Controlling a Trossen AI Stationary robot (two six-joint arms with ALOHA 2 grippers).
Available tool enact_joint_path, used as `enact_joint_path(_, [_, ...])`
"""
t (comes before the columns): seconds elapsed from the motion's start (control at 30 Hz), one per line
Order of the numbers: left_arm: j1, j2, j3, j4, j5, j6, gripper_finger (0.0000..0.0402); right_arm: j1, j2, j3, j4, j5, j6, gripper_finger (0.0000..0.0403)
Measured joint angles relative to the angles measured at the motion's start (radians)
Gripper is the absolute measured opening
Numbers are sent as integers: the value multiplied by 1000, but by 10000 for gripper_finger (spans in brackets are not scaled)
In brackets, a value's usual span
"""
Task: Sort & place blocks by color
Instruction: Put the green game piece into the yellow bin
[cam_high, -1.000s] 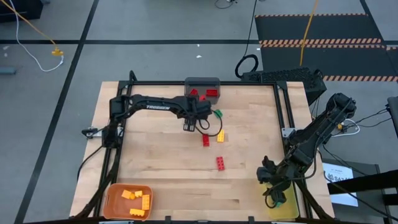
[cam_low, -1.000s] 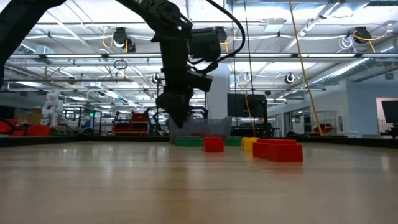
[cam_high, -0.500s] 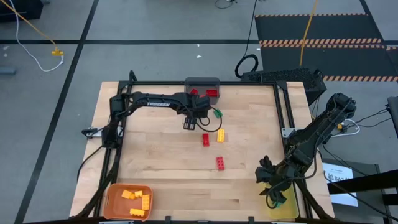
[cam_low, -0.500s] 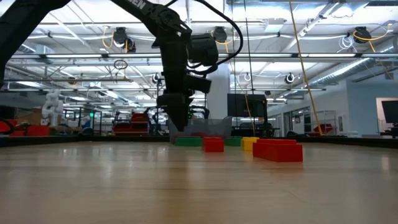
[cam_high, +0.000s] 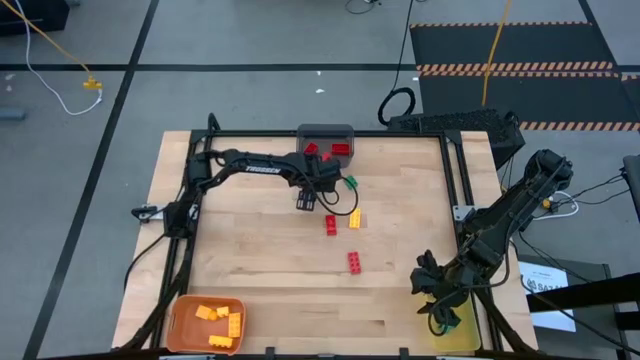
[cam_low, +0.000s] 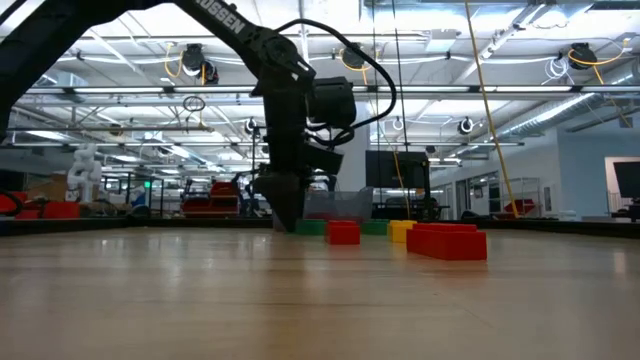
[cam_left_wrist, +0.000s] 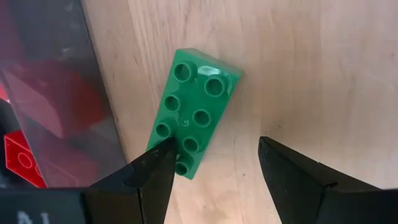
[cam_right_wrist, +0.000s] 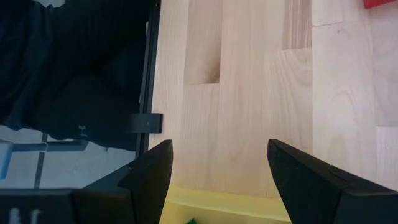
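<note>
A green studded block (cam_left_wrist: 194, 112) lies flat on the table beside the gray bin (cam_high: 325, 133), studs up; it is also in the high view (cam_high: 350, 183) and the low view (cam_low: 305, 227). My left gripper (cam_left_wrist: 214, 146) (cam_high: 326, 188) (cam_low: 285, 215) is open and hangs low over the block's near end, pointing down. One finger (cam_left_wrist: 158, 168) covers a corner of the block and the other stands over bare wood. Two red blocks (cam_high: 331, 224) (cam_high: 355, 262) and a yellow block (cam_high: 354, 218) lie mid-table. My right gripper (cam_right_wrist: 217, 149) (cam_high: 440, 312) is open over the yellow bin (cam_right_wrist: 211, 202). My left gripper comes at the green block from above, and one fingertip (cam_left_wrist: 165, 149) overlaps the block's end (cam_left_wrist: 183, 158). I cannot tell whether it touches the block. The block lies flat on the table.
The gray bin holds red blocks (cam_high: 340, 149) at the far edge. The orange bin (cam_high: 180, 330) at the near left corner holds several yellow blocks. The yellow bin (cam_high: 462, 335) sits at the near right corner. Bare wood lies between mid-table and the near edge.
My left gripper has come down close to the table. Its fingers have stayed open. The blocks and my right arm have kept still.
</note>
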Motion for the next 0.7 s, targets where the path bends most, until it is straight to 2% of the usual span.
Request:
enact_joint_path(0.17, [1, -1, 0, 16, 5, -8, 228, 0, 0, 0, 0, 0, 0, 251])
enact_joint_path(0.27, [-10, -4, 0, -17, 62, -36, 228, 0, 0, 0, 0, 0, 0, 251])
enact_joint_path(0.53, [-132, -33, -2, -180, 132, -87, 227, 0, 0, 0, 0, 19, -30, 251])
enact_joint_path(0.7, [-216, -108, -6, -186, 159, -117, 227, 0, 0, 0, -1, 27, -52, 251])
